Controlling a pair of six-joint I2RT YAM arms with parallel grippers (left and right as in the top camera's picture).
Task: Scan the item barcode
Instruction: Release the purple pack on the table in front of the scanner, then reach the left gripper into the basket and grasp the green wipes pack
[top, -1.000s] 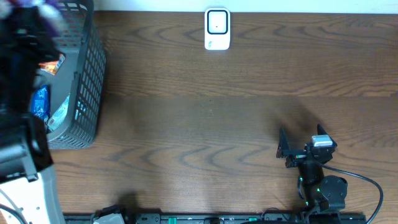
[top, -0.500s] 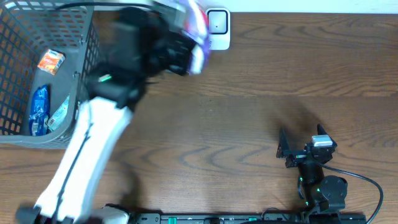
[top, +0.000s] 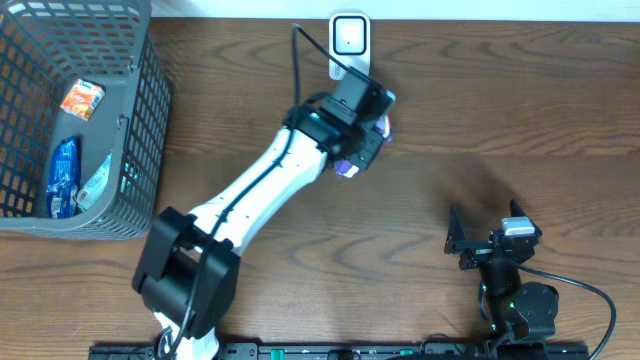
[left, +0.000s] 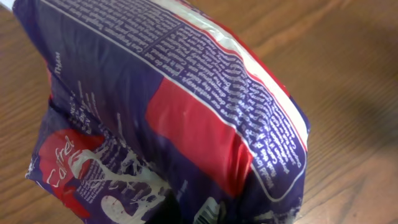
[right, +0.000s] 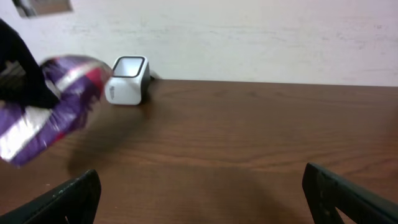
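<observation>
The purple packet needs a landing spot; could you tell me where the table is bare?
Widest: right of the scanner, beyond the open right gripper, out to the table edge. Another patch lies between the basket and the left arm. Crowded: just below the scanner, where the left gripper holds the purple packet.

Mock shop checkout, white barcode scanner (top: 349, 46), grey plastic basket (top: 146, 130)

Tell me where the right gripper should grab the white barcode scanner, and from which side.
Probably across its two flat side walls, coming down from above: the white barcode scanner stands upright as a small box, and the purple snack packet crowds its near side.
</observation>
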